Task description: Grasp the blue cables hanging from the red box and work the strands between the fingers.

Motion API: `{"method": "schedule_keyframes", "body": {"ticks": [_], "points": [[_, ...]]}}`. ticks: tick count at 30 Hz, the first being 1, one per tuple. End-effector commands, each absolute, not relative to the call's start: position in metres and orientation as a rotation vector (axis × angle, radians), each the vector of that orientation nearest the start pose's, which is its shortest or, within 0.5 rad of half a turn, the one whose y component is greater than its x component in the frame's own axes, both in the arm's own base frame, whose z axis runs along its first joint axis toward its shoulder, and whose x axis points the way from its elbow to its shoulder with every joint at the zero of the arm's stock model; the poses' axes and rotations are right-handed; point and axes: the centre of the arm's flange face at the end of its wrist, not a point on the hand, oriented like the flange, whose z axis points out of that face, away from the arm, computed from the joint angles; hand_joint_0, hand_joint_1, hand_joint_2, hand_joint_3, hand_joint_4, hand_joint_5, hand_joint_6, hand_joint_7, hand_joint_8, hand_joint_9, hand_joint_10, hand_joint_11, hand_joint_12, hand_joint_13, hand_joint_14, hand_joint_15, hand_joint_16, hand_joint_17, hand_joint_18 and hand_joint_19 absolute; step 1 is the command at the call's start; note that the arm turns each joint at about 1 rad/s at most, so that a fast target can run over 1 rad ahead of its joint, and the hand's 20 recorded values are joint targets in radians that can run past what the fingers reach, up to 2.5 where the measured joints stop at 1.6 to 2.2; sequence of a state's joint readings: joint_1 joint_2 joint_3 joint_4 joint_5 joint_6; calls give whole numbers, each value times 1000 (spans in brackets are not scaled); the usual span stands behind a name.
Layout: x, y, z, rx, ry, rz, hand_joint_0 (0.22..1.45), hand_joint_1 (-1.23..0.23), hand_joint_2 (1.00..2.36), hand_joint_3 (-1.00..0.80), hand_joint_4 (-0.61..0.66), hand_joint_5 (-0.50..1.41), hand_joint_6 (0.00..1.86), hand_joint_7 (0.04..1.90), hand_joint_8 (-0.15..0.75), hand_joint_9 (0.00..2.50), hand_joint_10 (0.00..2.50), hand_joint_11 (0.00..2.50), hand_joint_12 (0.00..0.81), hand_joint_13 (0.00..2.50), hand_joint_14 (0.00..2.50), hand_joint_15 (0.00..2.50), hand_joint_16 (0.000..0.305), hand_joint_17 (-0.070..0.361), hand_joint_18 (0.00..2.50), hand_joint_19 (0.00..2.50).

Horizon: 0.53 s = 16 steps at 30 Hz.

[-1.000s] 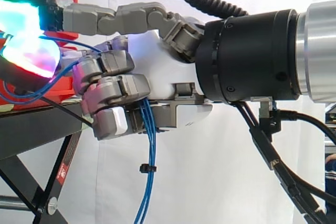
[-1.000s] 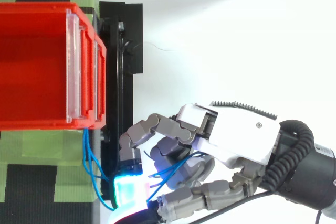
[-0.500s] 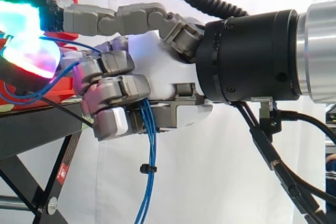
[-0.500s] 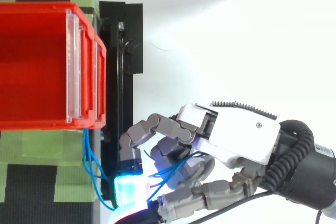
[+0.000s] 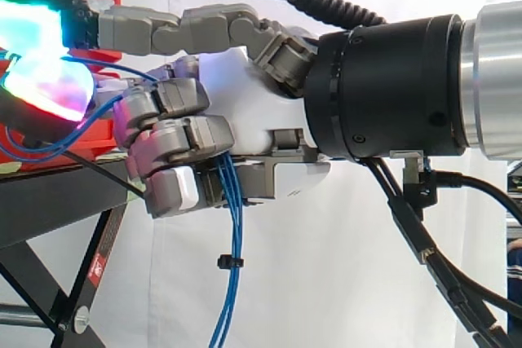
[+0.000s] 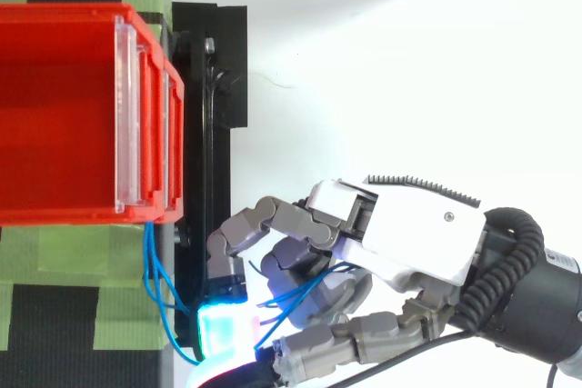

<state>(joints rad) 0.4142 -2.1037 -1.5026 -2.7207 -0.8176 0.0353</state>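
Strands of the blue cables [image 5: 236, 234] drop as a tight bundle from under the curled fingers [image 5: 175, 148] and hang straight down in front of the white curtain [image 5: 342, 283]. A small black tie [image 5: 229, 262] sits on the bundle low down. In the side view, more blue strands loop left from the fingers toward the red box [image 5: 98, 132], running by a glowing pad [image 5: 45, 87] lit red, green and cyan.

The top view gives the start of the run. The strands leave the red box [image 6: 91, 11] at its lower right corner in that view, sag alongside the black stand [image 6: 218, 70], then bend right into the hand [image 6: 409, 243]. There they cross between the fingers next to a cyan-white pad [image 6: 223, 326]. The hanging bundle and the tie are what the side view adds.

The hand is clamped on the cables. The lower fingers are folded tight toward the palm with strands pinched under them. One finger is stretched out level along the top toward the box.

From the side, the hand [image 5: 245, 112] sits just beside the box front at about the height of the stand's top edge, with the wrist coming in from the right. From above, the box has a red interior and clear plates at its right end, and green tape [image 6: 82, 261] lies on the surface under and below it. The side view shows the stand's black legs [image 5: 57, 193] slanting down under the box.
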Motion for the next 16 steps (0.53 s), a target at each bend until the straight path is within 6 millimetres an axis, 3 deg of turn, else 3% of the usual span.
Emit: {"method": "schedule_keyframes", "body": {"ticks": [1, 16], "points": [[662, 71, 249, 1381, 972, 947, 872, -712, 1013, 99, -37, 109, 1322, 1217, 417, 928, 2500, 2500, 476, 1272, 2500, 1643, 55, 124, 1656, 1018], [662, 71, 249, 1381, 973, 946, 875, -711, 1013, 82, -33, 100, 1334, 1199, 417, 928, 2500, 2500, 476, 1272, 2500, 1643, 55, 124, 1656, 1018]]}}
